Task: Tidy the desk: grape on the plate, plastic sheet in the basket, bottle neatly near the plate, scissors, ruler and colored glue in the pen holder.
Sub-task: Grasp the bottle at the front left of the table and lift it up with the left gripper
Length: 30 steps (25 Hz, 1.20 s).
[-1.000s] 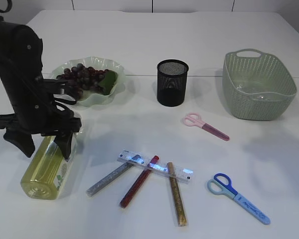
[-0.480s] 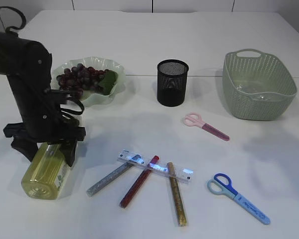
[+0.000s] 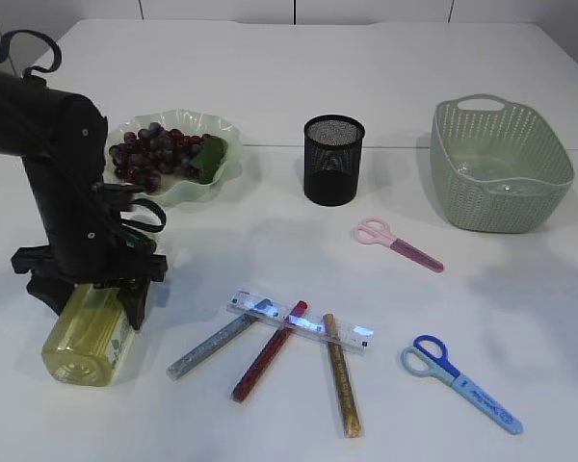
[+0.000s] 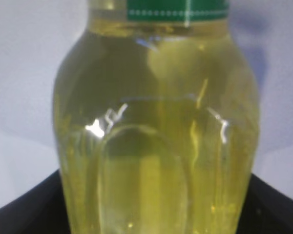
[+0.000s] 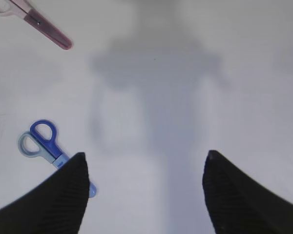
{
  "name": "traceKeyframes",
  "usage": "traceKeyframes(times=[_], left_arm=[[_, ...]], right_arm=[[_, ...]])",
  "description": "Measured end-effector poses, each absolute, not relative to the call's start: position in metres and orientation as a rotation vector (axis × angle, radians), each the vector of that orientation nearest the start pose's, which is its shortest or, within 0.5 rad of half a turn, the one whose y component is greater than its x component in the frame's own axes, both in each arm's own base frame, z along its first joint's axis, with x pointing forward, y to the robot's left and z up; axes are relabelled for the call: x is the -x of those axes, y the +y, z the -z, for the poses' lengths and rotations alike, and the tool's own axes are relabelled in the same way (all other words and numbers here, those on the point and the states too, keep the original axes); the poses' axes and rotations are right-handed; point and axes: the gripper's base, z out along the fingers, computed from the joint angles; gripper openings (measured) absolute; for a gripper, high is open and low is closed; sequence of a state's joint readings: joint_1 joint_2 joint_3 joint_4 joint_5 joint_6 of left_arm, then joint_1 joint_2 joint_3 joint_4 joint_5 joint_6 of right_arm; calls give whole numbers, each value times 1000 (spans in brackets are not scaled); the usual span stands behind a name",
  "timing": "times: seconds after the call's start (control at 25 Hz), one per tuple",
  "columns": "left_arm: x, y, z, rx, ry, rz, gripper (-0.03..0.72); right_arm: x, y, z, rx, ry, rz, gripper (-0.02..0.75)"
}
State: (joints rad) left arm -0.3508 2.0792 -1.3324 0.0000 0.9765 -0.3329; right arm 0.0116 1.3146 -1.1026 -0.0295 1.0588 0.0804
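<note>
Closing on the lying bottle (image 3: 85, 332) with the left gripper (image 3: 90, 289), jaws spread to either side of its upper body near the neck.

At far left the bottle lies on the table (image 3: 270, 67), base toward the camera, just below the plate (image 3: 226, 159) that already holds the grape (image 3: 149, 149). The jaws straddle it wide, and I cannot tell whether they have bitten yet. To do this well, I would squeeze evenly across the shoulder, since the square-sided plastic may slip, then lift slowly, tip it upright and stand it beside the plate without nudging the rim. Further right lie the ruler (image 3: 303, 322), colored glue (image 3: 268, 351), pen holder (image 3: 333, 159), scissors (image 3: 397, 243) and basket (image 3: 501, 164). The right gripper (image 5: 145, 195), seen only from its wrist, hangs open and empty over bare table.
</note>
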Motion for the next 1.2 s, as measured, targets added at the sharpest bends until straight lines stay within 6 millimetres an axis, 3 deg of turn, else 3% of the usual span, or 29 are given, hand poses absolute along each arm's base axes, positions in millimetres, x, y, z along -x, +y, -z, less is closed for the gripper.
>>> traceKeyframes(times=[0.16, 0.48, 1.12, 1.2], left_arm=[[-354, -129, -123, -29, 3206, -37, 571], [-354, -130, -124, -27, 3205, -36, 448], [-355, -130, -124, -27, 3201, -34, 438], [-355, -130, -125, -99, 3196, -30, 438]], right_arm=[[-252, 1, -312, -82, 2750, 14, 565], [-252, 1, -313, -81, 2744, 14, 565], [-253, 1, -313, -81, 2738, 13, 563], [-253, 1, -313, -81, 2738, 13, 563]])
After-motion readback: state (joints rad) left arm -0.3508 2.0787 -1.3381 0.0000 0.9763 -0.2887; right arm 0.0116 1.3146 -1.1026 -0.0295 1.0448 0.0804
